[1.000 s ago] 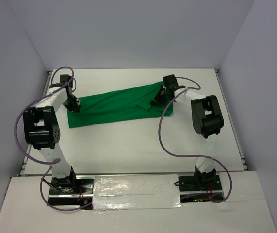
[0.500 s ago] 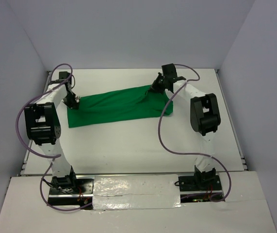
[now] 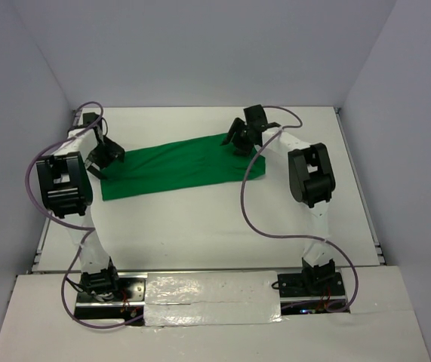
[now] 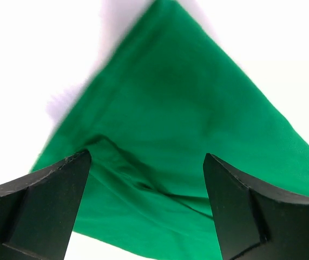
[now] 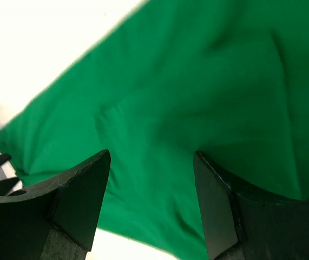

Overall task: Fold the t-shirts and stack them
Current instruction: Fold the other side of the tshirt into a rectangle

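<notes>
The green t-shirt (image 3: 181, 166) is lying flat on the white counter (image 3: 200, 226) as one long folded band, stretching across between the two arms. The left gripper (image 3: 106, 154) is hovering over the t-shirt's left end, its jaws standing wide apart with nothing between them. From its wrist camera the green cloth (image 4: 186, 119) is showing through the gap, with a soft ridge of wrinkles running just ahead of the fingers (image 4: 40, 208). I cannot tell whether the tips are touching the cloth. The right gripper (image 3: 239, 140) is hanging over the t-shirt's far right corner, its jaws also parted, a bit less widely, and gripping nothing. Its own view is filling with lightly creased green (image 5: 197, 97), with the t-shirt's edge and a strip of bare counter showing beyond the left finger (image 5: 62, 211).
</notes>
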Robot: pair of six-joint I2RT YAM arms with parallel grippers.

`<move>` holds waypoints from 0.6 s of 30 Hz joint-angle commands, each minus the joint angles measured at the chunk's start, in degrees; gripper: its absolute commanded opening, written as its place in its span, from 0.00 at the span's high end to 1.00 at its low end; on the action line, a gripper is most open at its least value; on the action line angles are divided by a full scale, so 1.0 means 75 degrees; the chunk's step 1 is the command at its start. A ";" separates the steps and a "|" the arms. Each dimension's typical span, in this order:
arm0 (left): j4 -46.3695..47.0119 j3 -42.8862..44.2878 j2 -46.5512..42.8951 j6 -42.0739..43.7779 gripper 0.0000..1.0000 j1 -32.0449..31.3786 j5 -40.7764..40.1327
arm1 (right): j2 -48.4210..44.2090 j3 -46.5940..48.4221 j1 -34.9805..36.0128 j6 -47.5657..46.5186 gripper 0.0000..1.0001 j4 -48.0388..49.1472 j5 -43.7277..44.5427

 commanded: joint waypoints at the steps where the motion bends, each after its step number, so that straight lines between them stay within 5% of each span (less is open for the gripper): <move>1: -0.0319 0.0252 -0.0734 0.0069 0.01 0.0117 -0.0533 | -0.1607 -0.0798 0.0008 -0.0207 0.30 0.0322 0.0425; 8: -0.0331 0.0205 -0.1766 0.0338 0.01 -0.0445 -0.1167 | -0.2984 -0.1680 -0.0121 -0.0839 0.39 0.0136 0.1327; 11: -0.0308 0.0124 -0.1802 0.0397 0.01 -0.0820 -0.1039 | -0.2259 -0.0909 -0.0355 -0.1097 0.47 -0.0718 0.1329; 18: -0.0156 -0.0240 -0.1755 0.0385 0.01 -0.1289 -0.0663 | -0.0069 0.1868 -0.0531 -0.1567 0.48 -0.2405 0.1832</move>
